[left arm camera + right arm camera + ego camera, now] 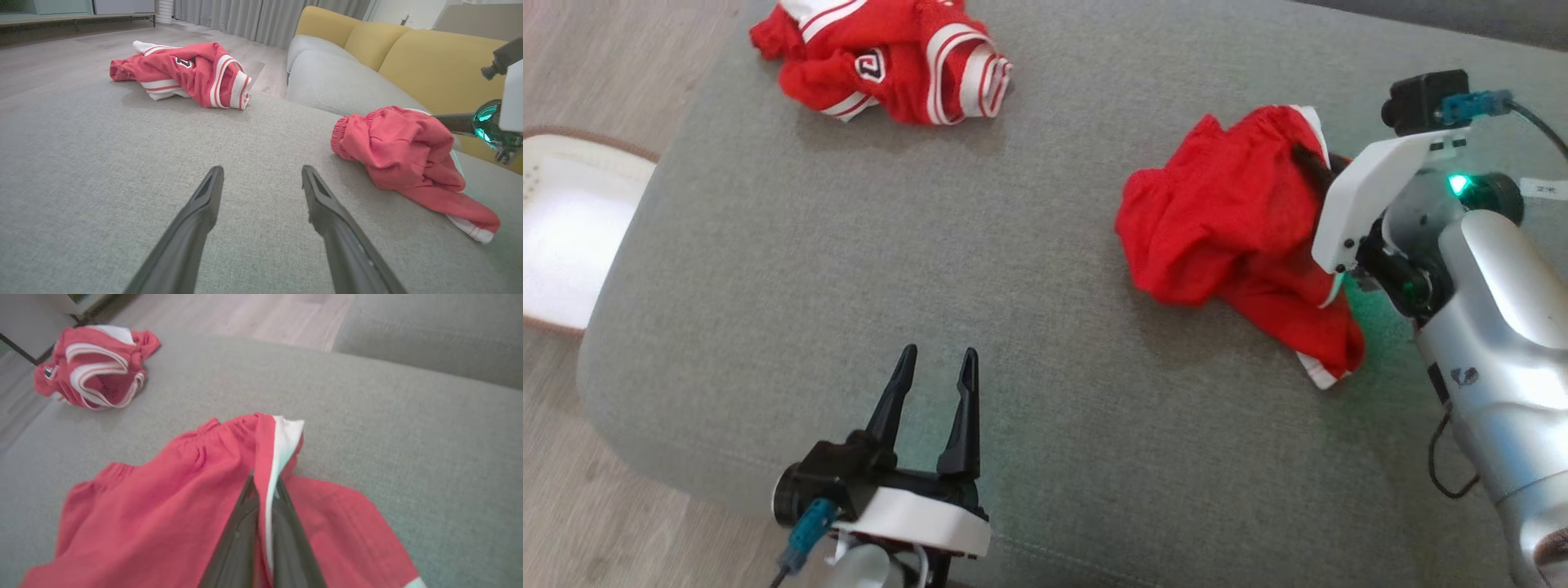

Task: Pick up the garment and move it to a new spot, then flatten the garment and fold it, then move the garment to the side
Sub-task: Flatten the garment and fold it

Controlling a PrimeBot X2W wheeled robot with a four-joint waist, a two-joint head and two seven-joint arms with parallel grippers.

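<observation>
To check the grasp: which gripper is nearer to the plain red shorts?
Right. The right gripper is shut on an edge of the red shorts; the left gripper hangs open over the grey cushion, apart from them.

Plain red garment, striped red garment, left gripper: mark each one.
plain red garment (1209, 220), head view, crumpled middle.
striped red garment (907, 82), head view, red cloth beside badge.
left gripper (938, 353), head view, midway between fingertips.

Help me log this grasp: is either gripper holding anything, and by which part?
The right gripper is shut on the red shorts, pinching the white-trimmed edge by the waistband. The left gripper is open, holding nothing.
</observation>
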